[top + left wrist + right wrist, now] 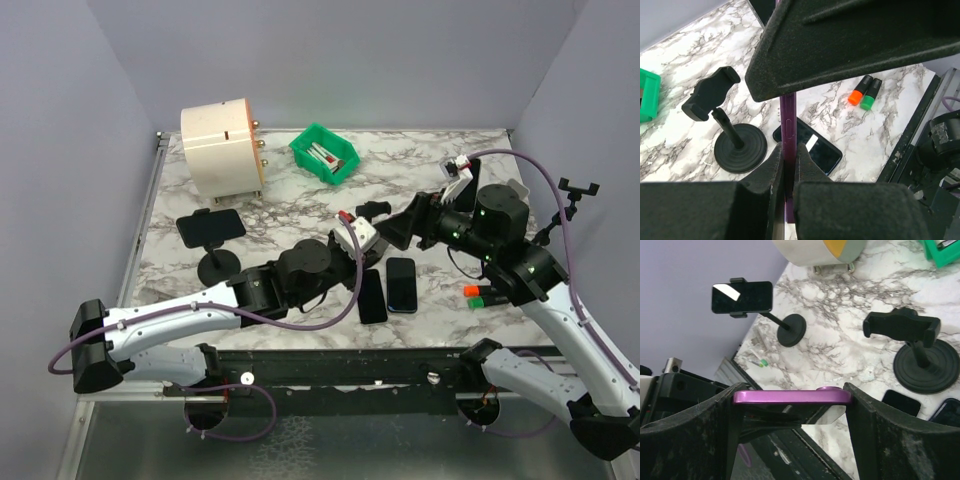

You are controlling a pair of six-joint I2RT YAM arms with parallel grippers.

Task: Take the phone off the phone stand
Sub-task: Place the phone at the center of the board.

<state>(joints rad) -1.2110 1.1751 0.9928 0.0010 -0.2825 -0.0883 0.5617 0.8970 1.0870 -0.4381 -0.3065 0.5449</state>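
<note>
From above, the left gripper (pixel 375 240) and the right gripper (pixel 398 228) meet mid-table. In the left wrist view, its jaws pinch the thin edge of the purple phone (pixel 788 115), up in the air near the empty phone stand (pixel 742 147). In the right wrist view, its jaws are opening on both sides of that phone.

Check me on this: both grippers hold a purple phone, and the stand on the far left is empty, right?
Not empty: the far-left stand clamps a dark phone, as the right wrist view shows. Only the left gripper holds the purple phone; the right gripper is letting go of it.
</note>
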